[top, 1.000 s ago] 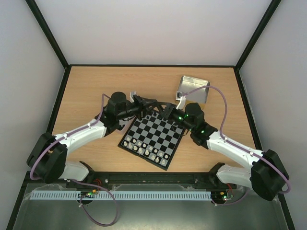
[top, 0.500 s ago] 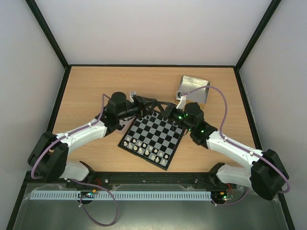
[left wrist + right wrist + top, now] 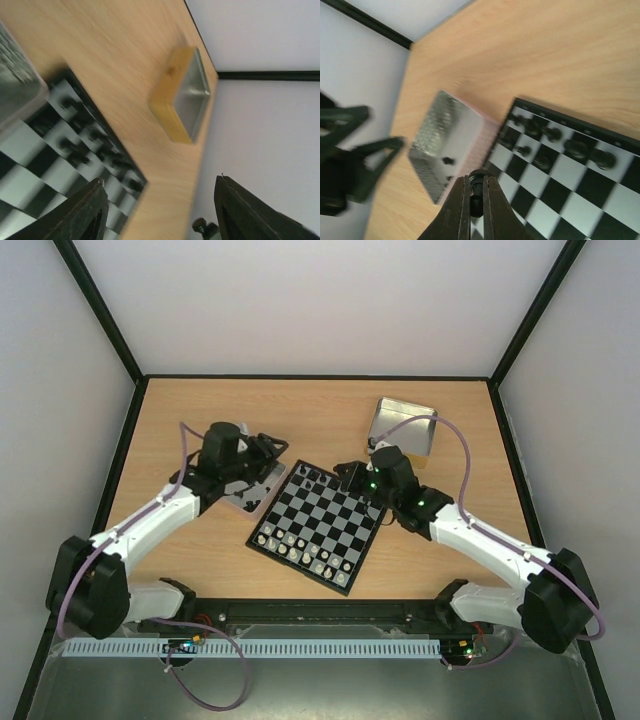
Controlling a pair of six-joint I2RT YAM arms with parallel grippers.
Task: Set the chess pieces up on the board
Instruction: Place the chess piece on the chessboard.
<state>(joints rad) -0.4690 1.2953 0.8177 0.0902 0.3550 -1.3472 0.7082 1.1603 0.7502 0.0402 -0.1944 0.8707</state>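
The board [image 3: 330,520] lies at the table's middle, turned at an angle. Black chess pieces [image 3: 314,476] stand along its far edge and show blurred in the right wrist view [image 3: 555,133]. My right gripper [image 3: 476,189] is shut on one black chess piece [image 3: 477,196], above the board's far side. My left gripper [image 3: 270,452] hangs open and empty over a metal tray [image 3: 248,492] left of the board; its fingers [image 3: 92,212] stand wide apart. Several black pieces [image 3: 448,160] lie in that tray [image 3: 440,135].
Pale pieces [image 3: 305,550] fill the board's near rows. A second metal tray [image 3: 403,426] stands at the back right, also in the left wrist view [image 3: 187,97]. Black-framed walls close the table at the left, right and far sides.
Both grippers met at the board's far corner. The left gripper has since opened and drawn back left over the tray. The right gripper has shut on a black piece.
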